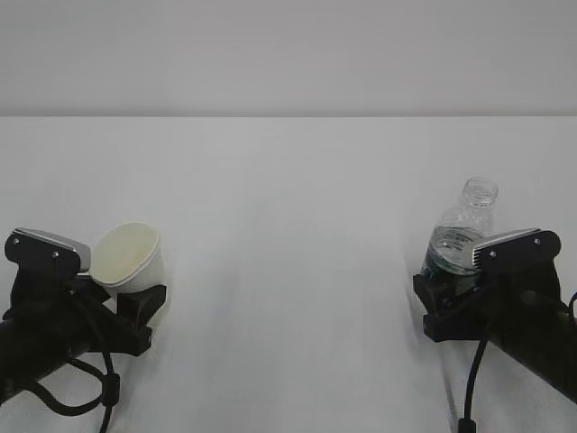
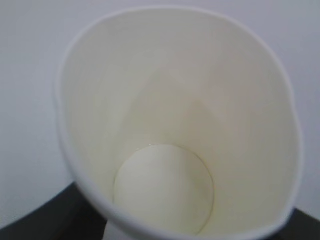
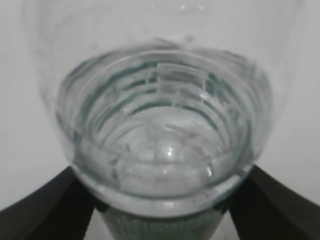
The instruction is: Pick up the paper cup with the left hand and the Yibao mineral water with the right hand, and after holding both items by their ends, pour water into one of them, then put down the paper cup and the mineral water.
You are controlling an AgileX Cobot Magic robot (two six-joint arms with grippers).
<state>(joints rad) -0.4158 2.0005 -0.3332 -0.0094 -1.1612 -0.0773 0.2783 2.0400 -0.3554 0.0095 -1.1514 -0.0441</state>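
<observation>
At the lower left of the exterior frame, the left hand [image 1: 135,311] is clamped around the paper cup [image 1: 131,257], which tilts with its mouth turned up and to the left; the left wrist view looks straight into its pale cream inside [image 2: 165,190], squeezed slightly oval. At the lower right, the right hand [image 1: 451,302] grips the Yibao mineral water [image 1: 460,239] low on its body, the uncapped neck leaning up and right. Water shows inside [image 3: 160,145]. Both sit over the white table [image 1: 288,271].
</observation>
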